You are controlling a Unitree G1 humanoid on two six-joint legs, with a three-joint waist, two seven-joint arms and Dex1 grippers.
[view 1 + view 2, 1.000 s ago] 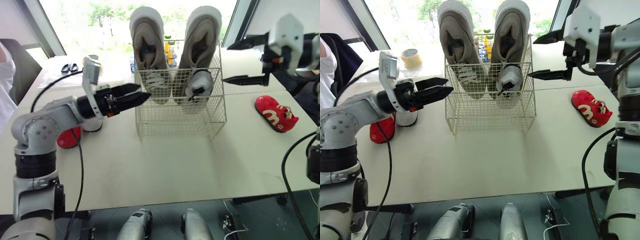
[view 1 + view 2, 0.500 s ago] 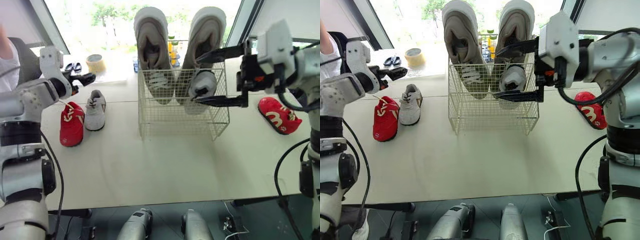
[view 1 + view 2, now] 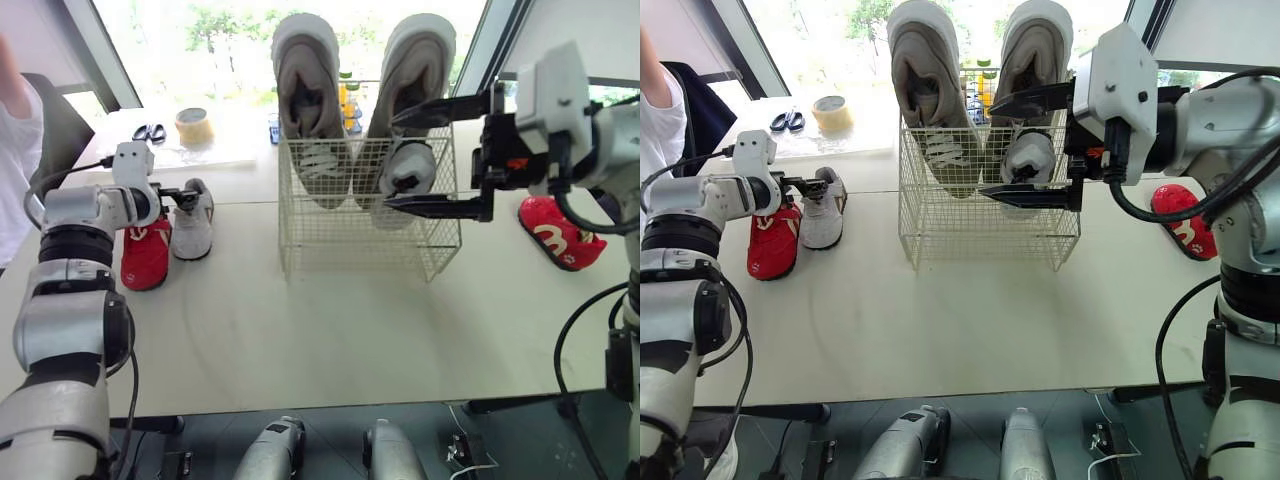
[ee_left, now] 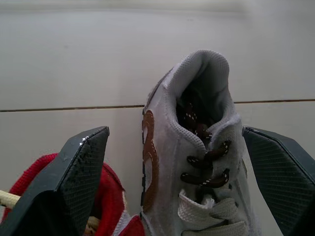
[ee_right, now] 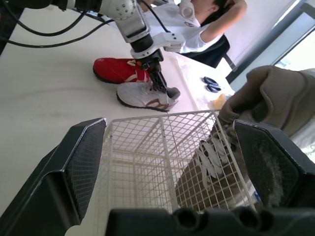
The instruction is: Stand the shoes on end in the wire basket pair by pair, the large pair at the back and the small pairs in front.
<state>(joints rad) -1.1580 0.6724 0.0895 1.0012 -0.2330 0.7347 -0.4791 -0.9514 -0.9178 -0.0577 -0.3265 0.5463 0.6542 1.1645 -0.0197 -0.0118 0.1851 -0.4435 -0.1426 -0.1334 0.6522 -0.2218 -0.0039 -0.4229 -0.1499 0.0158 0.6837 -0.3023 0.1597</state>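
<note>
On the worktop (image 3: 330, 330), L side, the left claw (image 3: 185, 194) sits w/ fingers spread wide either side of the heel of a small white shoe (image 3: 190, 222), not gripping it. A red shoe (image 3: 147, 255) lies just beside that shoe. Wire basket (image 3: 340, 235) mid-worktop: large beige pair (image 3: 305, 90) stands on end at the back, one small grey shoe (image 3: 408, 168) on end in front, R side. Right claw (image 3: 390, 160) is released, fingers wide apart, at the basket's R side near the grey shoe. Second red shoe (image 3: 555, 235) lies far R.
</note>
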